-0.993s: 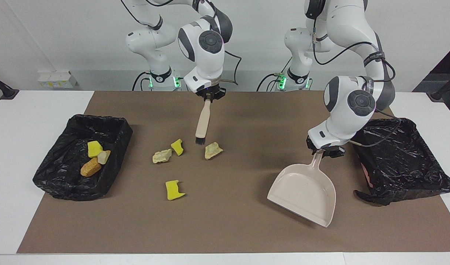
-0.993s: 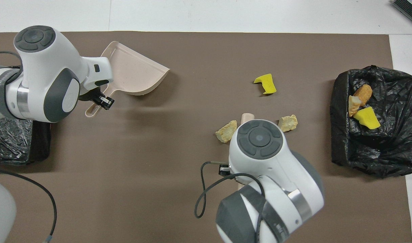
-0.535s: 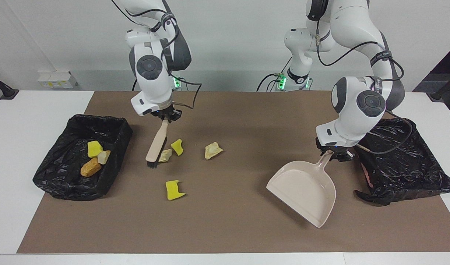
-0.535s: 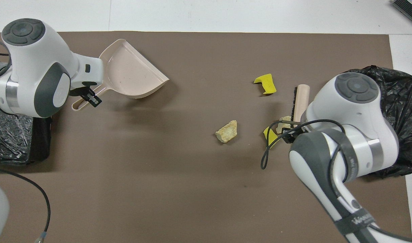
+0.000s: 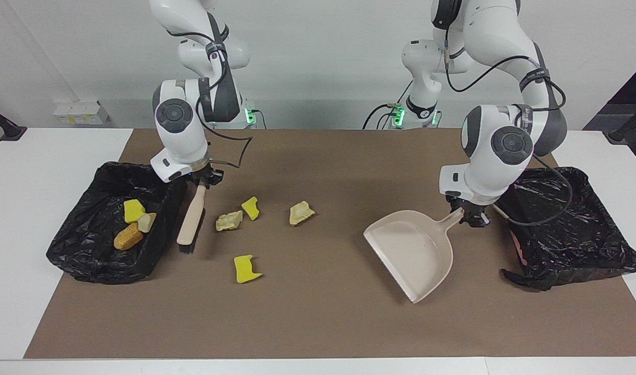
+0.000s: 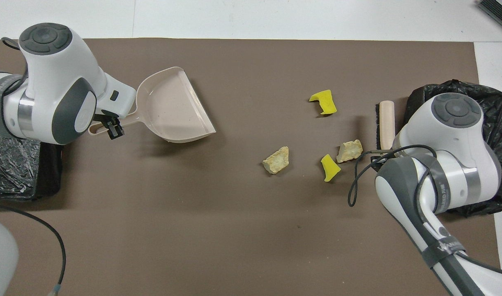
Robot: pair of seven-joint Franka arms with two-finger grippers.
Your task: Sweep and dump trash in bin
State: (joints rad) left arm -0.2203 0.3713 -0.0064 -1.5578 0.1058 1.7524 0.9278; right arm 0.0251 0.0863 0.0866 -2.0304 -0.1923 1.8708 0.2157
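1. The right gripper (image 5: 202, 179) is clamping the top of the handle of a brush (image 5: 191, 219), with its jaws closed on it, just beside the bin (image 5: 162, 245) at the right arm's end of the table.
2. The brush is hanging tilted, with its black bristles down at the brown mat (image 5: 318, 323).
3. The left gripper (image 5: 471, 214) is gripping the handle of a dustpan (image 5: 414, 250), jaws closed on it, near the second bin (image 5: 604, 260) at the left arm's end.
4. The dustpan is tilting, its open mouth facing the loose trash, and it is standing well apart from it.
5. Four trash pieces are lying on the mat: a pale lump (image 5: 229, 221) near the brush, a yellow piece (image 5: 251, 208) just beside that lump, another pale lump (image 5: 301, 212) toward the dustpan, and a second yellow piece (image 5: 245, 269) farther from the robots.
6. Three more pieces are sitting inside the bin by the brush: a yellow one (image 5: 134, 210), a pale one (image 5: 147, 222) and an orange-brown one (image 5: 128, 237), touching each other.
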